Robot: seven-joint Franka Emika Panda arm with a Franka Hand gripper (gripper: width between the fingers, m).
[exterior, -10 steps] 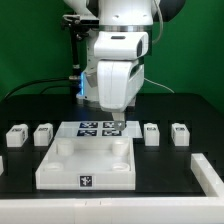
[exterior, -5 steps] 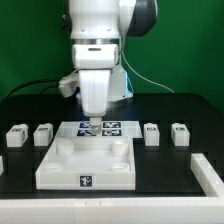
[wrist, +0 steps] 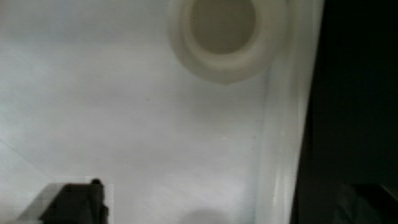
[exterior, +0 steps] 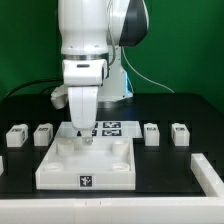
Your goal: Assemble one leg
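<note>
Four small white legs stand on the black table in the exterior view: two at the left [exterior: 16, 135] [exterior: 43, 132] and two at the right [exterior: 151, 133] [exterior: 179, 132]. My gripper [exterior: 83, 134] hangs over the middle of the back edge of the large flat white square part [exterior: 87, 166], apart from all the legs. In the wrist view the gripper [wrist: 222, 205] is open and empty. Its dark fingertips [wrist: 73, 202] are spread wide on either side of the white part's edge, close to a round corner hole [wrist: 228, 35].
The marker board [exterior: 108, 128] lies just behind the square part, partly hidden by my gripper. A white block [exterior: 208, 172] sits at the front of the exterior view's right edge. Cables run behind the arm.
The arm has moved toward the exterior view's left and slightly forward, from above the marker board to the middle of the square part's back edge. The legs have not moved.
</note>
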